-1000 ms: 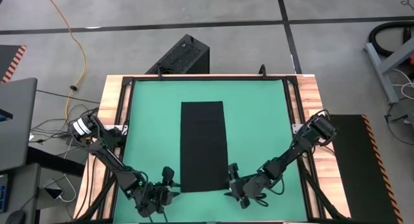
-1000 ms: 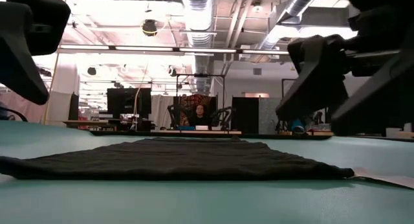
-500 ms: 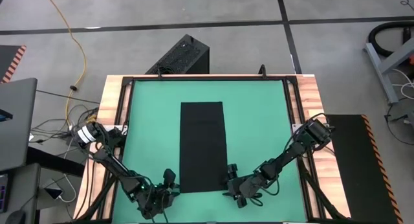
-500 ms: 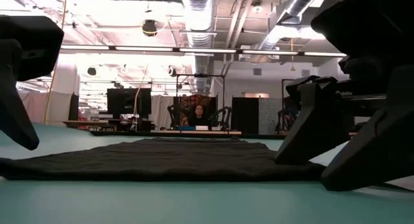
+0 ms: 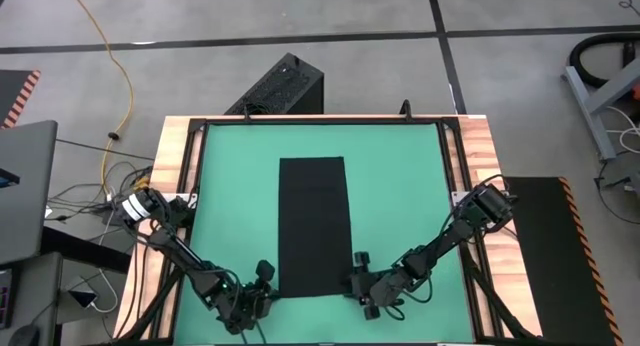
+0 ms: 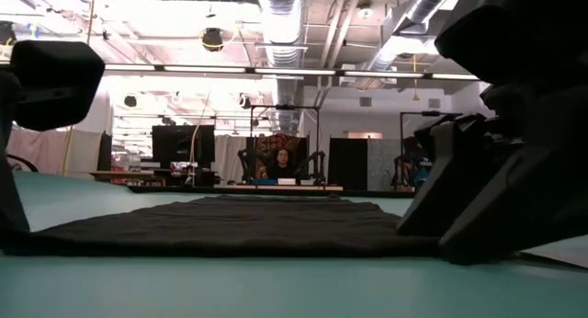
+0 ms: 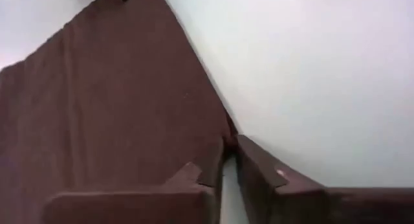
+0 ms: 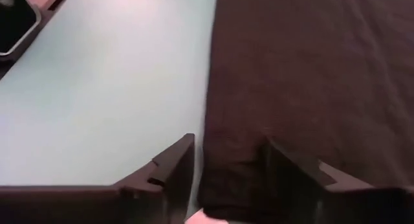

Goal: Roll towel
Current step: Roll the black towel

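The black towel [image 5: 313,226] lies flat and lengthwise on the green mat [image 5: 400,186]; the low view shows it [image 6: 239,228] spread level. My left gripper [image 5: 264,278] is down at the towel's near left corner, shut on its edge [image 7: 226,145]. My right gripper [image 5: 358,273] is down at the near right corner, open. In the right wrist view [image 8: 228,160] one finger stands over the mat and the other over the cloth, astride the towel's near edge. My left gripper pinches the towel's left edge at the near corner [image 7: 223,123] between its two fingertips. It comes in slanting down from the table's near left. The cloth still lies flat on the mat. My right gripper: whether its fingers [image 8: 278,169] touch the cloth, I cannot tell.
A black vented box [image 5: 282,86] stands on the floor beyond the table's far edge. A wooden frame [image 5: 175,176] borders the mat. Bare mat lies on both sides of the towel. A laptop [image 5: 25,186] and cables sit off the left side.
Both grippers have sunk onto the table at the towel's near corners. My left gripper has shut on the left corner's edge. My right gripper has rolled and its fingers have drawn somewhat closer. The towel has stayed flat where it was.
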`<state>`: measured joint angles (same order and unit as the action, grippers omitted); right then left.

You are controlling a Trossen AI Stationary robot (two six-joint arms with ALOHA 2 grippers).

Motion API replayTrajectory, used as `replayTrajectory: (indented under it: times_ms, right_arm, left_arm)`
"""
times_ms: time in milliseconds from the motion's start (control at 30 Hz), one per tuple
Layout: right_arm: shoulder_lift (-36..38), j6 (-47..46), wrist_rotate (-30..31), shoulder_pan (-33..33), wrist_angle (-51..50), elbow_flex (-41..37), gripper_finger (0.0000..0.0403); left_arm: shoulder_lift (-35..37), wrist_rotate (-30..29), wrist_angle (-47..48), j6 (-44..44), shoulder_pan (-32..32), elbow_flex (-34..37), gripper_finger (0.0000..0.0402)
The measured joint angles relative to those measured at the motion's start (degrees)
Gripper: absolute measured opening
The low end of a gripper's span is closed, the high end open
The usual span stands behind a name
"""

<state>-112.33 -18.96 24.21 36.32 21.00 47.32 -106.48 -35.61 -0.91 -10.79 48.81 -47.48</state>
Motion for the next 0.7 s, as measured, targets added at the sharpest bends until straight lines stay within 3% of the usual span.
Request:
replayTrajectory:
  times_ms: [433,700]
  right_arm:
    - [-0.1,-3.4,2.1,0.0,-0.3,-0.2,0.002]
    - [2.4,-4.7,1.5,0.7,1.3,-0.3,0.0015]
  left_arm:
    - [-0.1,-3.3,0.4,-1.2,-0.1,-0.2,0.0]
    - [-0.2,-5.3,1.9,1.0,0.0,-5.4,0.0]
